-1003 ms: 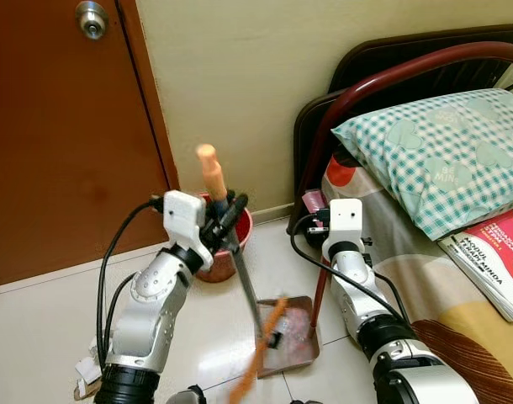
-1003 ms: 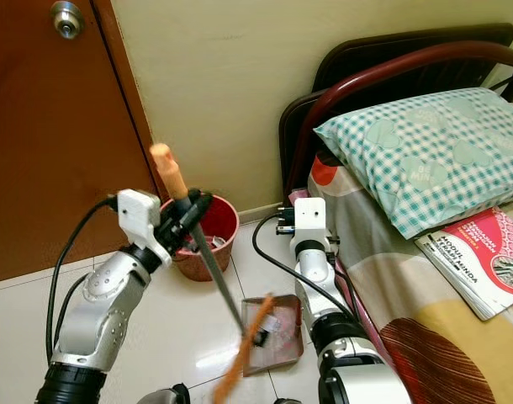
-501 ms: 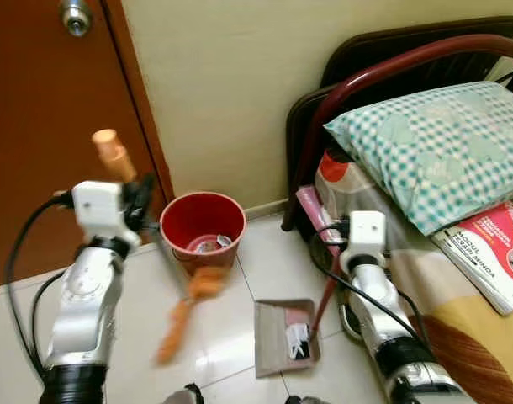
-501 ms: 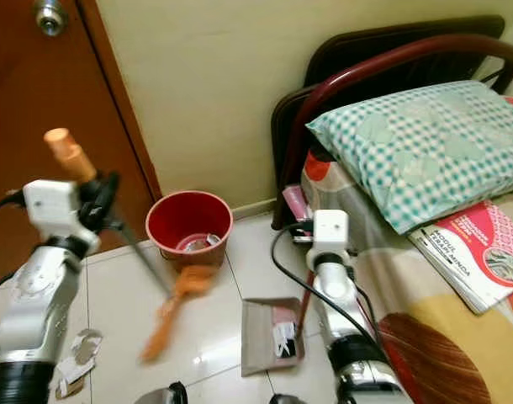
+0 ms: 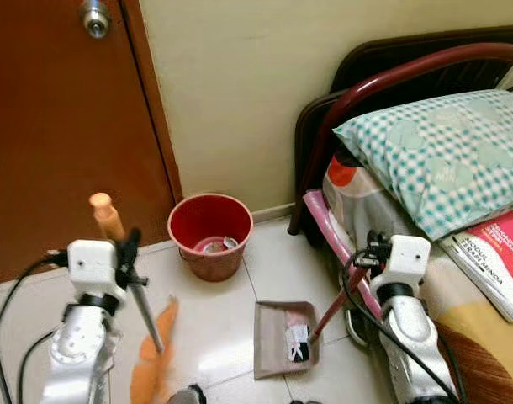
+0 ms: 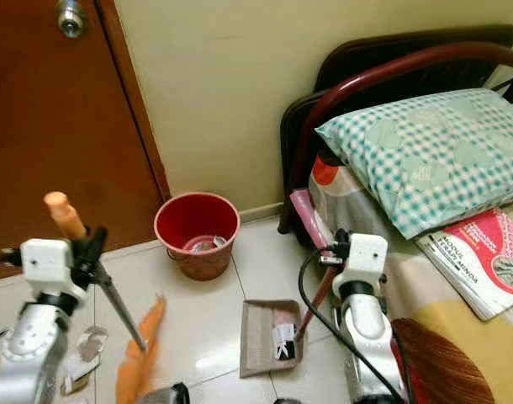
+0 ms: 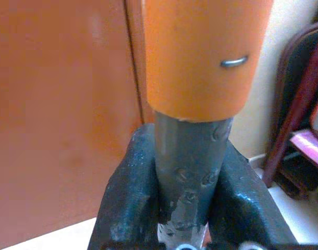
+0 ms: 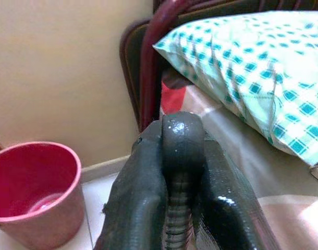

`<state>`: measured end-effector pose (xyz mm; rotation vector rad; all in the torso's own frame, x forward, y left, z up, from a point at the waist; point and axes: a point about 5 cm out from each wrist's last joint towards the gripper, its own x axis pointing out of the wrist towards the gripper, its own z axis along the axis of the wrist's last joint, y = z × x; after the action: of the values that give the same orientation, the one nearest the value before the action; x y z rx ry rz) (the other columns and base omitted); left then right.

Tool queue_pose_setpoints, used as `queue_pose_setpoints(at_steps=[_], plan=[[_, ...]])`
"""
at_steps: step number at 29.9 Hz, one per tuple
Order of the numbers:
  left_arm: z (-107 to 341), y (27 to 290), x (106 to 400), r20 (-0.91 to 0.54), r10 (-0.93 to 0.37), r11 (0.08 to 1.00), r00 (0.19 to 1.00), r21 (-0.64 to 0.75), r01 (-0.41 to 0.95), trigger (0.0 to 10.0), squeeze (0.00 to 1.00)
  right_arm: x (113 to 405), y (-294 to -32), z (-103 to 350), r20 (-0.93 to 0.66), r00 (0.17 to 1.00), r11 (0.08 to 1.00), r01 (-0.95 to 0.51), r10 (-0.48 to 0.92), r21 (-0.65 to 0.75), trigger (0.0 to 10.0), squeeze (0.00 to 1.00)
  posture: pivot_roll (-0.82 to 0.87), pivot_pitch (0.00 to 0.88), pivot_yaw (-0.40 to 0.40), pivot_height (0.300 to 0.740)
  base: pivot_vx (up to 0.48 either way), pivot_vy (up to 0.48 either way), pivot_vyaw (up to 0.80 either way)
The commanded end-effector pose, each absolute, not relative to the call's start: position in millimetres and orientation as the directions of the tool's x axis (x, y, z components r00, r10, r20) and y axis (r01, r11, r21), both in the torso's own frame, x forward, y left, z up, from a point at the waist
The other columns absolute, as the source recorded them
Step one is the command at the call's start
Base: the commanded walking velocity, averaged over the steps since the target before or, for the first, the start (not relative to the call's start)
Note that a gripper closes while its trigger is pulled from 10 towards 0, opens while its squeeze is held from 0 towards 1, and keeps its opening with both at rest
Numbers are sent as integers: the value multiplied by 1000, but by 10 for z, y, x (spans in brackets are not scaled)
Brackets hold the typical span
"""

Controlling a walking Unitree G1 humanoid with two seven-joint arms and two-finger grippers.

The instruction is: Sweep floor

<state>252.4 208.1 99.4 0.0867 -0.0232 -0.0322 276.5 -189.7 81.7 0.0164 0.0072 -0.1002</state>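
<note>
My left gripper [image 5: 127,255] is shut on the grey broom handle [image 7: 189,172], just below its orange end cap [image 5: 105,215]. The broom's orange bristles [image 6: 140,352] hang low at the left over the tiled floor, well apart from the dustpan. The brown dustpan [image 5: 279,337] lies flat on the tiles with bits of litter [image 5: 298,340] in it. Its dark red handle [image 5: 334,306] slants up to my right gripper [image 5: 367,253], which is shut on the handle's rounded top [image 8: 182,136]. A red bucket [image 5: 208,235] with some rubbish inside stands against the wall, beyond the dustpan.
A brown door [image 5: 63,126] is at the left, a cream wall [image 5: 240,76] straight ahead. On the right a bed with a dark red frame [image 5: 357,93] holds a checked pillow [image 5: 433,151] and a pink book [image 5: 496,257]. Crumpled litter [image 6: 83,351] lies by my left arm.
My left arm has swung the broom leftward, away from the dustpan, and its bristles now hang low at the left. The right gripper keeps hold of the dustpan handle. The camera has shifted.
</note>
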Motion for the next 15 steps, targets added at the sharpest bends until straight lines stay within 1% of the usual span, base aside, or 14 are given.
queue_pose_setpoints(at_steps=[1, 4, 6, 13, 14, 15], plan=[[1005, 2084, 2503, 29, -35, 995, 999, 100, 32, 10000, 0, 2798, -1855, 956, 39, 996, 997, 77, -78, 27, 10000, 0, 83, 72, 18, 740, 0, 0, 800], [1011, 2073, 2521, 31, -37, 995, 999, 98, 33, 10000, 0, 2796, -1867, 965, 31, 995, 996, 93, -93, 17, 10000, 0, 78, 61, 36, 740, 0, 0, 800], [1022, 2076, 2550, 34, -35, 995, 999, 99, 32, 10000, 0, 2821, -1872, 984, 15, 994, 993, 112, -113, 43, 10000, 0, 76, 69, 41, 740, 0, 0, 800], [1028, 2072, 2578, 37, -28, 994, 999, 108, 23, 10000, 0, 2896, -1902, 1117, 29, 990, 990, 137, -138, 30, 10000, 0, 74, 68, 35, 740, 0, 0, 800], [1022, 2068, 2580, 35, -30, 994, 999, 107, 26, 10000, 0, 2904, -1908, 1118, 23, 989, 989, 143, -144, 33, 10000, 0, 72, 75, 33, 740, 0, 0, 675], [1015, 2062, 2586, 32, -32, 994, 999, 102, 29, 10000, 0, 2918, -1918, 1121, 11, 988, 987, 153, -154, 44, 10000, 0, 69, 73, 32, 740, 0, 0, 0]])
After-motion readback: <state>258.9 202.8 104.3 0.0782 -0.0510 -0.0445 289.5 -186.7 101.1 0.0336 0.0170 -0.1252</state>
